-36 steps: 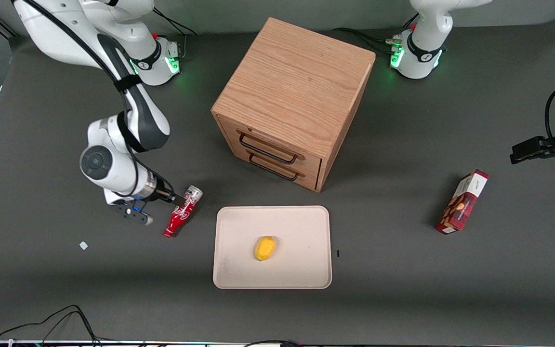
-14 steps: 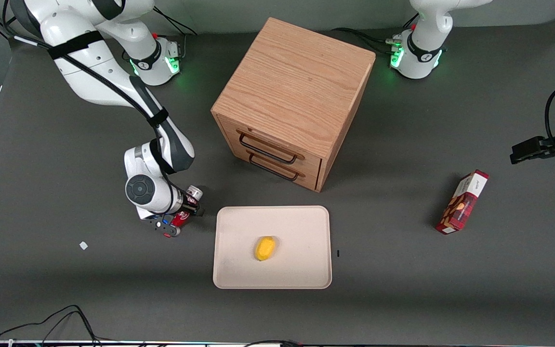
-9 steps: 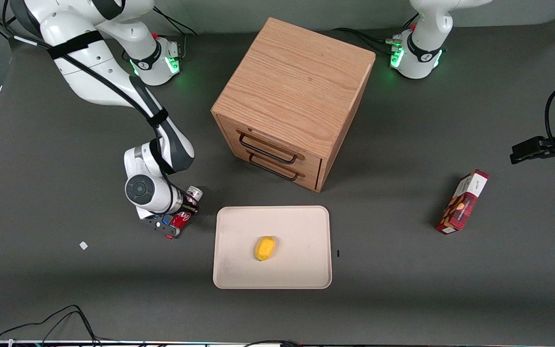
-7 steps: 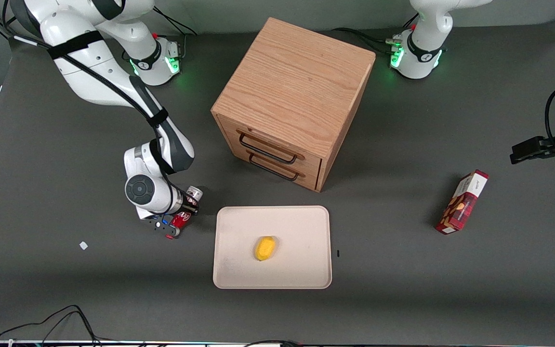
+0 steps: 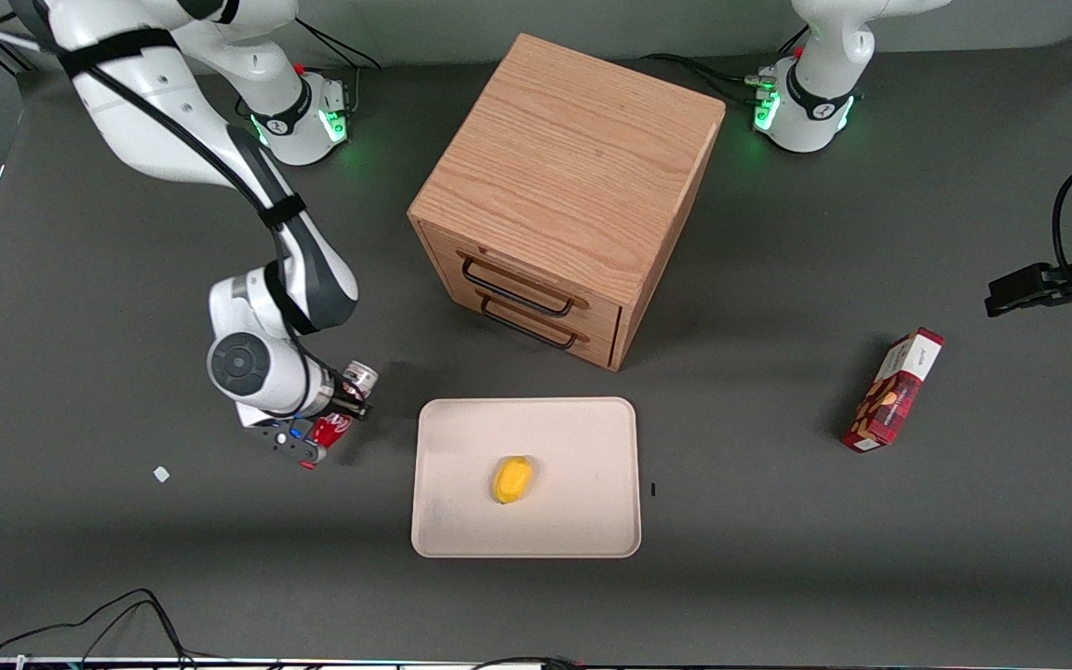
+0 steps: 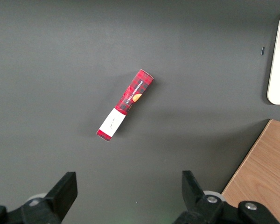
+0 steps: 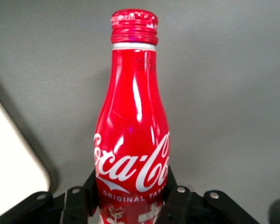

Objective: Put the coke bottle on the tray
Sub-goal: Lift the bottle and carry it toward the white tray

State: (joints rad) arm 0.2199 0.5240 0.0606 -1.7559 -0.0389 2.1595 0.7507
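Since 0.5 s ago my gripper w/ the bottle shifted away from the tray, prob. lifted off the table. Fingers clamp the bottle's lower body; it's just beside the tray, not on it. Lemon-like obj sits mid-tray.

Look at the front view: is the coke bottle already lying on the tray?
No. The coke bottle is held by the gripper over the dark table beside the tray, which holds only a yellow object.
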